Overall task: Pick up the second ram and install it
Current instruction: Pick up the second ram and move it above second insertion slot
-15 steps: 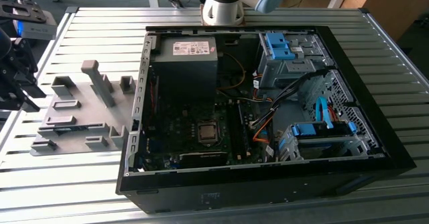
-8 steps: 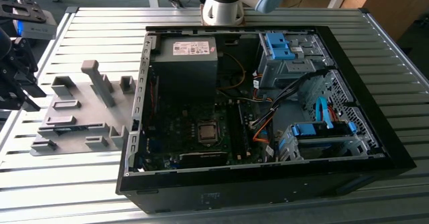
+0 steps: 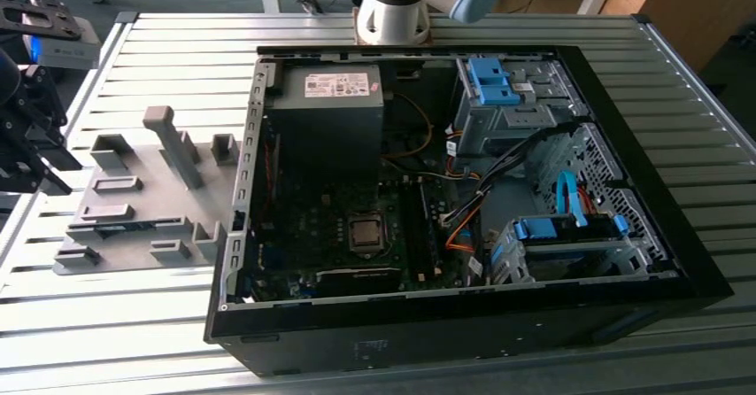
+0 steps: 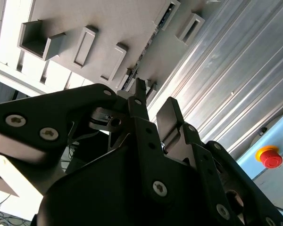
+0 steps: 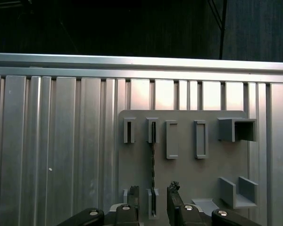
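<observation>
2nd ram in fixture; claw spread abv.

The bench is ribbed bare metal, silvery, with a soft sheen along its ridges. The holder plate and its blocks look like matt grey plastic, smooth and even. The ram is a blue-green board with a faint gloss. The computer case is black painted metal, satin. The gripper is matt black, with bright metal screws.
</observation>
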### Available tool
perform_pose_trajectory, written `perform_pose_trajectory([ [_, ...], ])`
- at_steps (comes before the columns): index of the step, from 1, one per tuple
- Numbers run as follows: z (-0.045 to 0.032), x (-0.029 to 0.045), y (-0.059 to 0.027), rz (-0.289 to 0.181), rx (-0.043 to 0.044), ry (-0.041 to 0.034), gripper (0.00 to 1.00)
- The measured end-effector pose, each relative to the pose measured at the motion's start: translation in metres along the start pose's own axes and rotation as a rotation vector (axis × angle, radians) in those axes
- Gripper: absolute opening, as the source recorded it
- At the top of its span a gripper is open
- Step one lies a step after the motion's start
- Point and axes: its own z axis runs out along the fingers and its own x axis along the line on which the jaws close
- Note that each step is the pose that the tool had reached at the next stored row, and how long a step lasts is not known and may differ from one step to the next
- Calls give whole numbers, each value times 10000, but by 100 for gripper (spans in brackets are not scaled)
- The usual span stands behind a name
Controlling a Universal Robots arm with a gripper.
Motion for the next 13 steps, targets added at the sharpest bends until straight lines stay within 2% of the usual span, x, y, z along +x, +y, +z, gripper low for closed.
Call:
perform_pose_trajectory([
  [9,0,0,0,0,0,-15,37],
  [10,0,0,0,-2,-1,-75,37],
  [11,0,0,0,-2,-1,-77,37],
  [13,0,0,0,-15,-1,-490,37],
])
